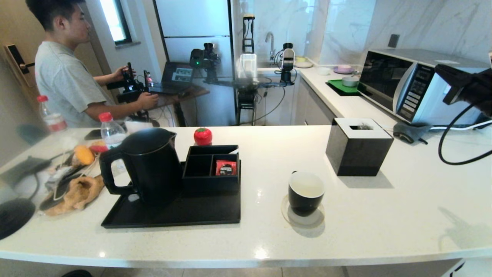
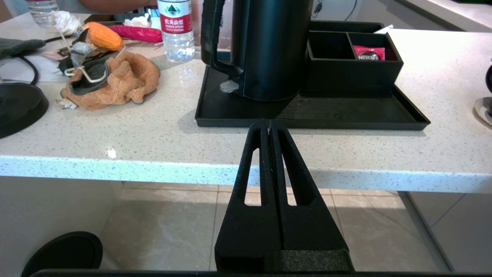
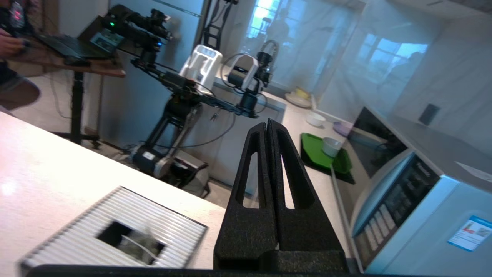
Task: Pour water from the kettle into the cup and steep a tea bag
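Kettle [image 1: 148, 163] stands tall and black on the left part of a flat black tray [image 1: 173, 213] on the white desk [image 1: 246, 238]. Its handle points to the robot's left. Right beside it, on the same tray, sits a black box [image 1: 211, 169] with little rooms inside, and a red packet [image 1: 226, 168] lies in one of them. A small red tomato-shaped thing [image 1: 202, 136] sits on the desk behind the box.

The cup [image 1: 306, 192] is to the right of the tray, well apart from the kettle. It is black outside and white inside, and it stands on a clear round mat [image 1: 303, 217]. A black tissue box [image 1: 358, 146] is behind it, farther right. No tea bag can be made out.

The left claw [image 2: 268, 125] hangs low in front of the desk edge, facing the tray, with its two fingers pressed together and nothing between them.

The right claw [image 3: 268, 125] is up in the air, above the tissue box [image 3: 115, 232] and near the microwave [image 3: 415, 200]. Its fingers are pressed together too, and they hold nothing. In the head view only the dark arm [image 1: 467, 86] shows at the far right.

Two water bottles [image 1: 111, 130] with red caps and some cloths lie at the left end of the desk. A man [image 1: 67, 65] sits behind it.
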`<state>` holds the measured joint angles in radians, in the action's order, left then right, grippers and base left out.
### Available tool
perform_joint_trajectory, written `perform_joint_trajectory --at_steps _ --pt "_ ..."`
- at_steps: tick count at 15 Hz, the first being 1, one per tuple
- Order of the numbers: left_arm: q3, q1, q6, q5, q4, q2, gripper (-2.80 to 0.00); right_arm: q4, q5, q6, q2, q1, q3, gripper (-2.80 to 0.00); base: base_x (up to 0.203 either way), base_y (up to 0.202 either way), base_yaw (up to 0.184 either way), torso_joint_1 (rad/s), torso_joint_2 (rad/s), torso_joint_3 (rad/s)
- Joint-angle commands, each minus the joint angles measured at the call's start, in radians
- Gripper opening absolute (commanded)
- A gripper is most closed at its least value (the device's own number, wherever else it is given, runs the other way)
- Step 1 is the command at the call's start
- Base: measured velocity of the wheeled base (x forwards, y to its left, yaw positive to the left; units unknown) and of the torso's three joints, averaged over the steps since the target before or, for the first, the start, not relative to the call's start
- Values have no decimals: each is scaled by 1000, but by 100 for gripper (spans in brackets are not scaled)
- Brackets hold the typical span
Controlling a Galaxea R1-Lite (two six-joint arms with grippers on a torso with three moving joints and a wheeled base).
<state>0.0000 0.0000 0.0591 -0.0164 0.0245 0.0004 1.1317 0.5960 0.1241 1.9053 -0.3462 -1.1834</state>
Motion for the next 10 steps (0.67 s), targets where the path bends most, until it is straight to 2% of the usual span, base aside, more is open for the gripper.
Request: perform_joint_trajectory --at_steps 1,3,6,8,10 --pt "0 0 1 0 0 0 -280 -40 4 -8 -84 20 10 -280 0 0 0 0 0 0" --pt "0 0 1 0 0 0 -280 -144 12 -12 -145 45 34 -280 0 0 0 0 0 0" --pt "0 1 1 0 1 0 -280 -333 65 -12 -217 107 56 -280 0 0 0 0 0 0" --pt "0 0 1 0 0 0 -280 -492 66 -3 -233 154 35 -280 0 0 0 0 0 0" --pt "0 0 1 0 0 0 -280 -699 65 47 -227 179 -35 -280 0 0 0 0 0 0"
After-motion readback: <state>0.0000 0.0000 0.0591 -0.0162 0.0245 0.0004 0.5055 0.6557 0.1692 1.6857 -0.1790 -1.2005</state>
